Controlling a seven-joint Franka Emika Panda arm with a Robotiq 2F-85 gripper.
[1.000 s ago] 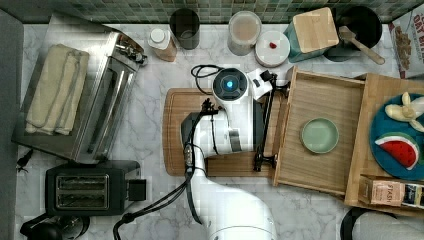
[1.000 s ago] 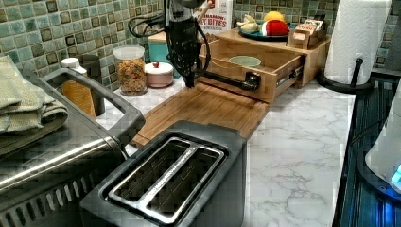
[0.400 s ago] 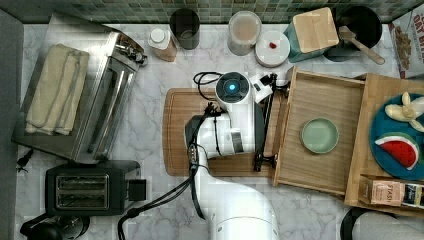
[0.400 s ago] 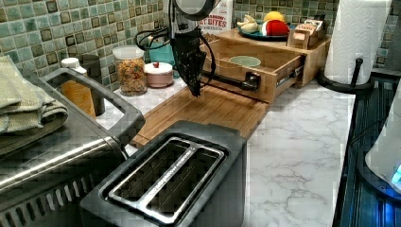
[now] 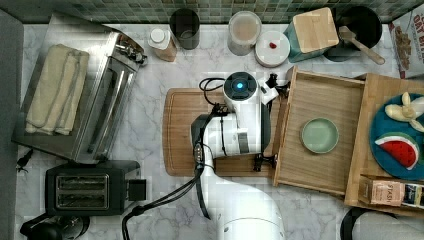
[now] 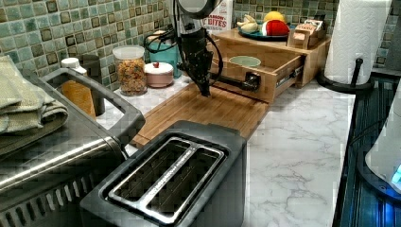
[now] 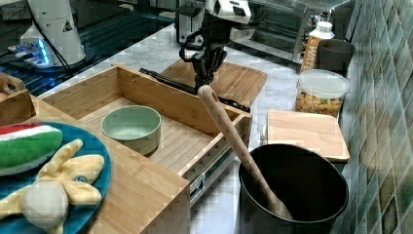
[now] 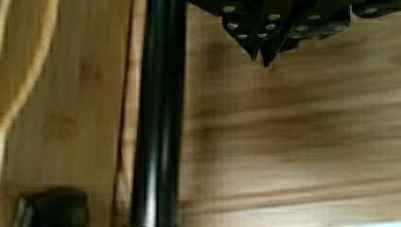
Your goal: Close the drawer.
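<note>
The drawer [image 5: 312,170] stands pulled out from the cabinet, a shallow light-wood box with a green bowl [image 5: 319,135] on its plank floor. A black bar handle [image 6: 231,81] runs along its front wall. My gripper [image 6: 205,90] hangs shut with nothing in it, low over the bamboo cutting board [image 5: 182,130], just in front of the handle. In the wrist view the closed fingertips [image 8: 262,59] sit beside the handle bar [image 8: 158,118], apart from it. From the right view the gripper [image 7: 202,80] points down right next to the handle [image 7: 165,78].
A blue plate [image 5: 395,145] with toy food sits on the cabinet top. A black pot with a wooden spoon [image 7: 234,141], jars [image 6: 130,71] and a lidded dish line the wall. A toaster [image 5: 85,192] and a toaster oven [image 5: 95,115] stand at the top view's left.
My gripper has come down toward the cutting board and shifted closer to the drawer's front handle. The drawer and bowl have not moved.
</note>
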